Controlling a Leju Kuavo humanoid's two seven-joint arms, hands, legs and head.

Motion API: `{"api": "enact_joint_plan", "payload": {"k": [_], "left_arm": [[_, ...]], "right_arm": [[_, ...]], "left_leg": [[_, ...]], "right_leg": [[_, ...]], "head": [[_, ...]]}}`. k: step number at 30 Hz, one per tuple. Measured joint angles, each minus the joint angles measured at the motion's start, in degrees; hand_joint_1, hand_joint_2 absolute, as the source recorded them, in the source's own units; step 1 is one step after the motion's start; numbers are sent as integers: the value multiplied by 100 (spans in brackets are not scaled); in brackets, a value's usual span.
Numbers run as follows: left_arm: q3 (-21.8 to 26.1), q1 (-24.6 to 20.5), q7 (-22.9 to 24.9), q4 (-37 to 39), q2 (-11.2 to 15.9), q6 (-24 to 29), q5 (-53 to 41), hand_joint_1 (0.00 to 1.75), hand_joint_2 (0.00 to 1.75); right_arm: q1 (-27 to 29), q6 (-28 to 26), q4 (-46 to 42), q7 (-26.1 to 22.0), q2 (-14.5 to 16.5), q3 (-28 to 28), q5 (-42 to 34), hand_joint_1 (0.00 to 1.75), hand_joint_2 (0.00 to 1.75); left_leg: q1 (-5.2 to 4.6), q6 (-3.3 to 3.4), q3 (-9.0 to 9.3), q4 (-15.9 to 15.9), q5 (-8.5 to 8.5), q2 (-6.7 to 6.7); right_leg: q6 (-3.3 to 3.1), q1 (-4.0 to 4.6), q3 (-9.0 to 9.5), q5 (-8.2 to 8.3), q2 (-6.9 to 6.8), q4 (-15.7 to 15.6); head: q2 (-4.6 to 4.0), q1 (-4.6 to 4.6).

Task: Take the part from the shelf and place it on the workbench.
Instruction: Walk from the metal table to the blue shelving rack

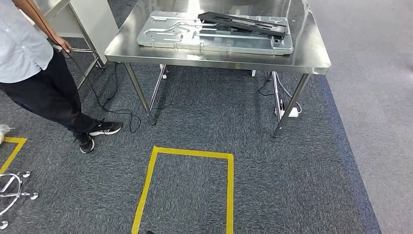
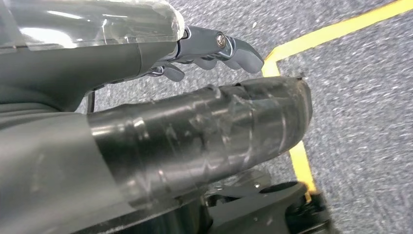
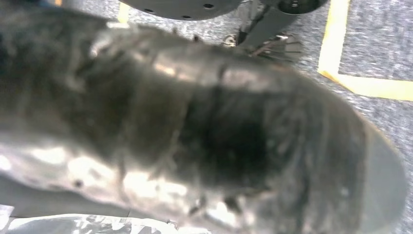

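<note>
Left hand: the left hand (image 2: 195, 97) hangs over grey carpet (image 2: 360, 97), its thick taped thumb across the left wrist view and its darker fingers (image 2: 234, 48) loosely curled beyond it; nothing lies in it, and the fingers stand a little apart from the thumb
Right hand: the right hand (image 3: 204, 131) is a dark blur close to its wrist camera; I cannot tell whether its fingers are apart or together, or whether anything is in it
Part: the black part (image 1: 243, 22) lies flat on the workbench, well ahead of both hands, resting on top of a silver stamped panel (image 1: 214, 35) and touching it
Workbench: the steel workbench (image 1: 311, 58) stands ahead on thin legs, far from the hands, with cables and a white power strip (image 1: 290, 112) on the floor beneath
Floor tape: a yellow tape rectangle (image 1: 190, 153) marks the carpet between the hands and the workbench; a yellow tape corner (image 2: 277, 53) shows just past the left hand's fingers
Person: a person (image 1: 34, 63) in a light shirt and dark trousers stands off to the left-hand side, beside the workbench, holding a cable
</note>
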Motion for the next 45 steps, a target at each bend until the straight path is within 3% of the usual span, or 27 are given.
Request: {"api": "enact_joint_plan", "payload": {"k": [1, 4, 6, 9, 10, 11, 13, 14, 15, 16, 17, 19, 21, 24, 25, 27, 29, 30, 31, 32, 35, 36, 39, 40, 42, 44, 45], "left_arm": [[0, 2, -1, 0, 1, 0, 0, 0, 0], [0, -12, -3, 0, 1, 0, 0, 0, 0], [0, -21, -8, 0, 1, 0, 0, 0, 0], [0, -9, -10, 0, 2, 0, 1, 0, 0], [0, -11, -10, 0, 2, 0, 2, 0, 0], [0, -15, -11, 0, 3, 0, 2, 0, 0], [0, -16, -12, 0, 3, 0, 1, 0, 0], [0, -10, -12, 0, 3, 0, 2, 0, 0], [0, -6, -12, 0, 3, 0, 4, 0, 0], [0, -4, -12, 0, 4, 0, 5, 0, 0], [0, -4, -12, 0, 4, 0, 5, 0, 0], [0, -7, -12, 0, 3, 0, 1, 0, 0], [0, -10, -13, 0, 2, 1, 1, 0, 0], [0, -10, -14, 0, 1, 3, 10, 0, 0], [0, -8, -14, 0, 1, 4, 13, 0, 0], [0, -6, -13, 0, 3, 6, 26, 0, 0], [0, -3, -12, 0, 4, 7, 42, 0, 0], [0, -1, -12, 0, 5, 7, 47, 0, 0], [0, 1, -12, 0, 5, 7, 51, 0, 0], [0, 1, -12, 0, 5, 8, 53, 0, 0], [0, -19, -14, 0, 5, 11, 57, 0, 0], [0, -24, -15, 0, 5, 14, 57, 0, 0], [1, -12, -17, 0, 5, 19, 67, 0, 0], [2, -11, -17, 0, 5, 21, 73, 0, 0], [2, -18, -20, 0, 7, 25, 81, 0, 0], [2, -17, -22, 0, 7, 26, 83, 0, 0], [2, -13, -24, 0, 8, 26, 81, 0, 0]], "right_arm": [[2, 11, 0, 0, 1, -1, 0, 0, 0], [1, 32, 0, 0, 2, -1, -1, 0, 0], [-1, 37, 0, 0, 1, -1, 0, 0, 0], [1, 42, 0, 0, 0, -1, 0, 0, 0], [3, 43, 0, 0, 0, -1, 0, 0, 0], [5, 45, 0, 0, 0, -1, 1, 0, 0], [4, 53, 0, 0, 0, -1, 4, 0, 0], [5, 58, 0, 1, 0, -1, 8, 0, 0], [7, 61, 1, 1, 0, -1, 13, 0, 0], [9, 64, 1, 4, 0, -1, 16, 0, 0], [9, 66, 2, 9, 0, -1, 18, 0, 0], [2, 66, 1, 17, 0, -1, 25, 0, 0], [-5, 66, 0, 22, 0, -1, 34, 0, 0], [1, 66, 2, 42, 0, -2, 47, 0, 0], [2, 66, 3, 48, 0, -3, 50, 0, 0], [-2, 65, 6, 55, 1, -3, 58, 0, 0], [-1, 66, 7, 60, 2, -3, 68, 0, 0], [1, 68, 7, 65, 2, -3, 72, 0, 0], [3, 71, 7, 70, 2, -4, 73, 0, 0], [4, 73, 7, 75, 3, -4, 75, 0, 0], [2, 78, 7, 80, 13, -4, 80, 0, 0], [1, 78, 7, 80, 15, -4, 81, 0, 0], [-1, 81, 7, 83, 15, -5, 88, 0, 0], [0, 81, 7, 85, 14, -6, 90, 0, 0], [4, 82, 7, 92, 13, -7, 94, 0, 0], [4, 83, 7, 98, 13, -8, 95, 0, 0], [5, 88, 7, 101, 13, -8, 95, 0, 0]], "left_leg": [[4, 0, 109, -78, 58, 0], [-2, 51, 864, -1253, 459, -4], [-30, 108, 1078, -1680, 541, -12], [-39, 218, 1031, -1719, 636, -5], [-28, 269, 1007, -1740, 686, 5], [-15, 316, 969, -1758, 740, 15], [-20, 368, 861, -1751, 820, 28], [-28, 372, 803, -1738, 852, 33], [-36, 371, 750, -1724, 880, 38], [-42, 368, 704, -1706, 901, 41], [-45, 361, 664, -1682, 917, 40], [-54, 338, 599, -1619, 935, 38], [-73, 287, 553, -1572, 958, 38], [-82, 184, 517, -1560, 1000, 33], [-80, 150, 482, -1507, 934, 26], [-56, 87, 307, -1091, 569, 12], [-32, 40, 54, -343, 116, 9], [-23, 25, -7, -72, -3, 9], [-14, 17, 34, -7, -11, 9], [-6, 16, 195, -187, 85, 10], [-4, 56, 950, -1394, 458, 1], [-14, 80, 1070, -1625, 508, -5], [-34, 183, 1047, -1696, 591, -8], [-29, 230, 1030, -1707, 636, 1], [-19, 324, 965, -1733, 731, 20], [-37, 366, 861, -1726, 799, 29], [-47, 369, 806, -1718, 827, 32]], "right_leg": [[10, 0, -50, 21, -1, 22], [64, 4, -146, 71, 5, 87], [128, 13, -172, 112, 5, 105], [247, 4, -193, 161, 10, 102], [272, -1, -230, 79, 15, 175], [290, -2, -310, -90, 20, 361], [309, -7, -575, -585, 25, 1049], [320, -7, -691, -771, 25, 1401], [327, -7, -732, -853, 25, 1614], [324, -7, -656, -820, 24, 1603], [313, -6, -455, -691, 24, 1351], [264, 6, 78, -416, 25, 526], [208, 35, 325, -311, 28, 51], [121, 30, 281, -237, 27, -4], [80, 12, 257, -195, 20, -20], [13, -12, 180, -110, 3, -42], [-5, -6, 74, -43, -3, -30], [0, -5, 21, -12, -5, -16], [9, -5, -31, 13, -7, 3], [21, -7, -78, 34, -7, 26], [85, 1, -175, 83, 1, 99], [118, 6, -192, 104, 2, 112], [236, 3, -216, 166, 3, 120], [269, -6, -240, 117, 6, 167], [316, -18, -387, -215, 13, 534], [348, -18, -647, -680, 17, 1256], [356, -18, -732, -816, 18, 1553]], "head": [[0, 0], [0, 0], [0, 2], [0, 4], [0, 8], [0, 11], [0, 16], [0, 14], [0, 14], [0, 13], [0, 14], [0, 14], [0, 11], [0, 11], [0, 9], [0, 1], [0, -4], [0, -4], [0, -4], [0, -4], [0, -2], [0, -1], [0, 2], [0, 3], [0, 5], [0, 5], [0, 4]]}}
